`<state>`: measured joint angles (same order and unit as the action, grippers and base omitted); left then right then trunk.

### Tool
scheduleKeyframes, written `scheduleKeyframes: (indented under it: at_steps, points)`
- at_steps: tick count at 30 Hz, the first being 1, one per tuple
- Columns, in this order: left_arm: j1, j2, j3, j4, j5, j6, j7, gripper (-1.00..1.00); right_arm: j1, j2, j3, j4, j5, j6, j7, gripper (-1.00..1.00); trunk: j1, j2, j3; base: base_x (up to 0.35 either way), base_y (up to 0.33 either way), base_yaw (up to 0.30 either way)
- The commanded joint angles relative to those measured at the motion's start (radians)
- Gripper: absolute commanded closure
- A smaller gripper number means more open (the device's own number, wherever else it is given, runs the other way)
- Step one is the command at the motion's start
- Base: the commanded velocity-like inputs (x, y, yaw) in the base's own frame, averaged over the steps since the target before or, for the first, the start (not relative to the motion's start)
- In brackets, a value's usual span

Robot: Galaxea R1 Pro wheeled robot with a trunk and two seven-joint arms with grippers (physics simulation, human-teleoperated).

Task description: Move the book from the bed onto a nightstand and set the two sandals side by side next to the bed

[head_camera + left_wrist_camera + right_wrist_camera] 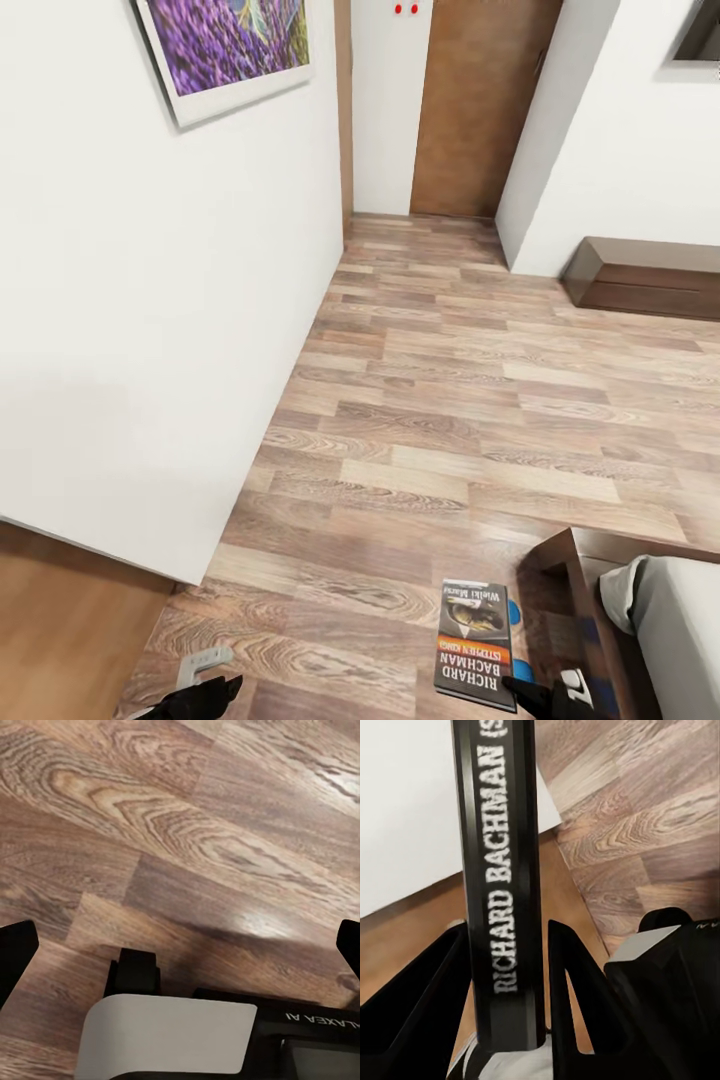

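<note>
1. At the lower right of the head view, the right gripper (545,693) is clenched on the book (476,642); in the right wrist view its black fingers (577,982) press either side of the dark spine (499,870) lettered "RICHARD BACHMAN". The thin paperback is carried flat with its cover up above the floor, probably so it can be set straight onto a nightstand top.
2. At the lower left, the left gripper (205,692) hangs released and empty; in the left wrist view its finger (15,952) and its partner stand wide apart over bare planks.
3. Blue patches (516,640) peek out from behind the book's right edge, likely the sandals, though too hidden to be sure.
4. Just beyond, at the lower right, the bed (590,580) shows a dark brown frame corner and soft grey mattress.
5. The floor (450,400) is glossy, grained wood plank running up the middle of the frame.
6. Farther off, a long low dark cabinet (645,278) sits at the right, a tan door (480,100) at the top, and a purple picture (225,50) on the smooth white wall at upper left.
</note>
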<state>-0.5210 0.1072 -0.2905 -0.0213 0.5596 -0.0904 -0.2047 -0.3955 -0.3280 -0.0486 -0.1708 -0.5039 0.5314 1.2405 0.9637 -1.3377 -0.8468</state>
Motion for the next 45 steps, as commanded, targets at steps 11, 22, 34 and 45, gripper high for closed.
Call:
scheduleKeyframes:
  at_steps: [11,22,34,45]
  points:
    - [-0.001,-0.003,-0.009,0.001,0.009,-0.003,-0.004,-1.0,0.0,0.0,0.002,0.003,0.002,-0.174,0.005,1.0,0.0,0.0,0.016,0.0,0.0,-0.052]
    - [-0.001,-0.008,-0.01,0.003,0.009,-0.003,-0.004,-1.0,0.0,-0.001,0.004,0.005,0.002,-0.264,0.006,1.0,0.0,0.0,0.034,0.0,0.0,-0.104]
    - [0.0,-0.016,-0.01,0.003,0.011,-0.004,-0.004,-1.0,0.0,-0.002,0.004,0.005,0.004,-0.294,0.005,1.0,0.0,0.0,0.053,0.0,0.0,-0.114]
    - [0.005,-0.022,-0.01,0.003,0.011,-0.003,-0.004,-1.0,0.0,0.0,0.005,0.004,0.004,-0.295,0.003,1.0,0.0,0.0,0.071,0.0,0.0,-0.058]
